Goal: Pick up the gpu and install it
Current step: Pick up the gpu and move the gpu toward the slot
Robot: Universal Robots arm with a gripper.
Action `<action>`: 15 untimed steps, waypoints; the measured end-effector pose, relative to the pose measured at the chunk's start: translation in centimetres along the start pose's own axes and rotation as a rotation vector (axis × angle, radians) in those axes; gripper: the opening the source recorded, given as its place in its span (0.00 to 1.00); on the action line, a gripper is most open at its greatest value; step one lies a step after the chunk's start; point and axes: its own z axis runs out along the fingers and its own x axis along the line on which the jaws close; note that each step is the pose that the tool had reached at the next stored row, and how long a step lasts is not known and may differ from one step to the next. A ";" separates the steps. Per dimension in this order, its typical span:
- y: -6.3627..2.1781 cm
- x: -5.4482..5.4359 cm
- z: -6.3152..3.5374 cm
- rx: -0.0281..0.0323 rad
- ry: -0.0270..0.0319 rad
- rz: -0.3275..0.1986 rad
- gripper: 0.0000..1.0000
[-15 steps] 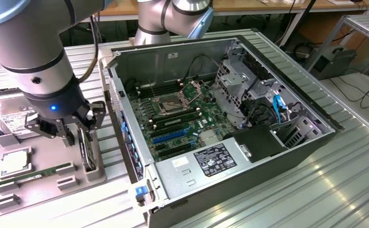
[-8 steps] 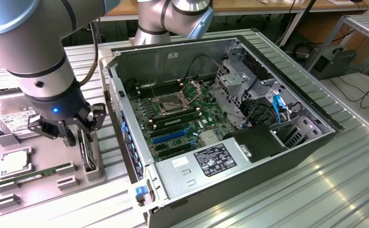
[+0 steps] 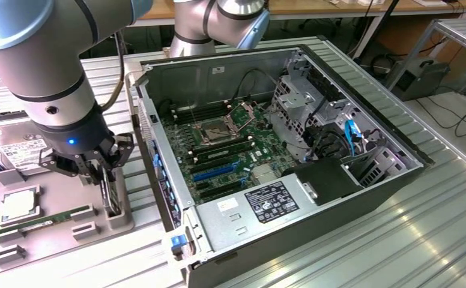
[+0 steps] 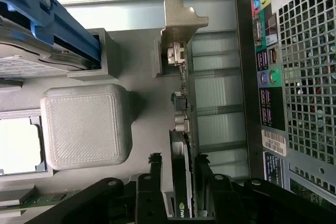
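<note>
Currently, the gripper (image 3: 107, 183) is positioned over the grey fixture tray (image 3: 57, 237) at the exterior view's left, just beside the open computer case (image 3: 297, 180). The gpu (image 4: 185, 103) stands on edge in a slot of that tray, with its silver bracket (image 4: 181, 19) at the end away from the gripper. The jaws are open and straddle the card, and a gap shows between one finger (image 4: 156, 169) and the card face.

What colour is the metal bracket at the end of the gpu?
Silver-grey, a plain metal bracket on the gpu; the wrist view shows it best.
</note>
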 end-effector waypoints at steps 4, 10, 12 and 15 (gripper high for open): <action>-0.01 0.0 0.01 -0.0001 0.0000 0.000 0.27; 0.00 -0.1 0.04 -0.0004 0.0000 -0.004 0.27; 0.01 -0.2 0.04 -0.0011 0.0008 -0.015 0.27; 0.03 -0.4 0.06 -0.0025 0.0024 -0.037 0.27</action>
